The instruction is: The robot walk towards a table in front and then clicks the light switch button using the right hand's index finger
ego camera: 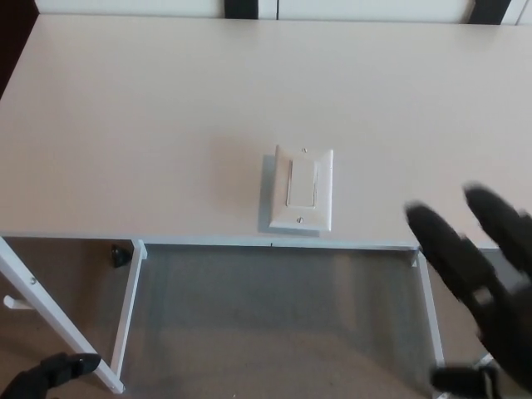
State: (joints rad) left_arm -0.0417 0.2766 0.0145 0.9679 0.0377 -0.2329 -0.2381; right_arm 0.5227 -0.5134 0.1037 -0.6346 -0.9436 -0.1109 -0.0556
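Observation:
A white light switch plate (302,189) with a rocker button lies flat on the cream table (166,125), close to the front edge. My right hand (482,291) is at the lower right, blurred, with its fingers spread apart and holding nothing. It is well clear of the switch, down and to the right of it. Only the black tips of my left hand (50,371) show at the bottom left corner, below the table.
The table's white frame and legs (125,316) run under the front edge, above grey carpet. A white slanted bar (41,307) stands at the lower left. Dark posts show along the far edge.

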